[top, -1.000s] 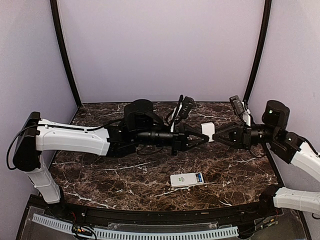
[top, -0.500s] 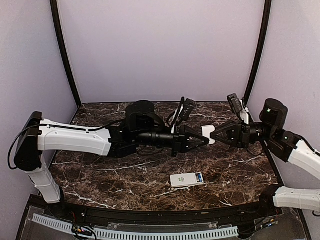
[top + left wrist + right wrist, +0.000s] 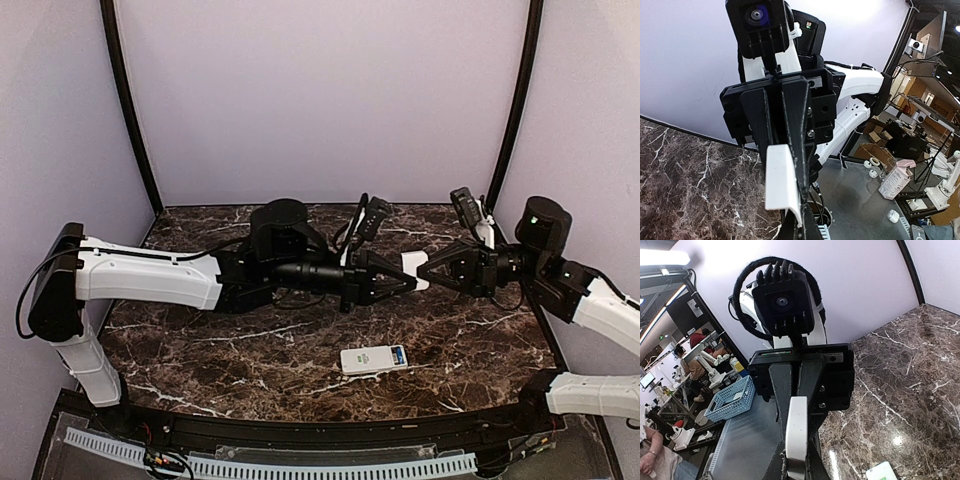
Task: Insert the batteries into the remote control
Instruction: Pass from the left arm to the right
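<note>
Marble table (image 3: 200, 350); remote control (image 3: 374, 359) (print illegible); left end effector (image 3: 410, 278) grips cover (image 3: 414, 262)

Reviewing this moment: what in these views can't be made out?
Top view: the batteries are only a blue patch at one end of the remote, too small to count.
Right wrist view: the remote is cut off by the bottom edge.
Right wrist view: the cover shows edge-on, so its faces are hidden.
</note>
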Motion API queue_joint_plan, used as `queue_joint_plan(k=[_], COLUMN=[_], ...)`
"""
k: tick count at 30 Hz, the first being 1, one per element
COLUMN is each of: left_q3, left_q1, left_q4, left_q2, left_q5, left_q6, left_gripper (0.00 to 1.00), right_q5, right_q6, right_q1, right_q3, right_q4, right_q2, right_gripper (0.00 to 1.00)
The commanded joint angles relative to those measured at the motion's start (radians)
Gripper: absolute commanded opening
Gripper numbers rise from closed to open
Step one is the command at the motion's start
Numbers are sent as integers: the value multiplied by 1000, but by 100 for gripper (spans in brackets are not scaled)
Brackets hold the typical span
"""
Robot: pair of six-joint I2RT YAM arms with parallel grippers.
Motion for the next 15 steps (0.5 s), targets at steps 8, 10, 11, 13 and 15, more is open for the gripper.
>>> queue_joint_plan(k=[8, 10, 11, 13, 15], left_q3=[2, 3, 4, 5, 6], left_q1=[-9, -8, -7, -7, -6], left_q4=[-7, -13, -16, -19, -18], left_q2=[-8, -8, -7, -7, -7], left_q5=[-10, -9, -7, -3, -5], left_q6=[46, 53, 58, 63, 67], left_gripper=[0, 0, 0, 8, 14], right_q5=[-17, -13, -12, -12, -10], right_q6=[38, 43, 44, 46, 45], right_q1=[30, 30, 30, 30, 30], right_q3=[2, 4, 5, 8, 10], right_q4=[-4, -8, -9, -13, -21], right_q2=[28, 26, 25, 22, 23], right_gripper=[0, 0, 0, 0, 0])
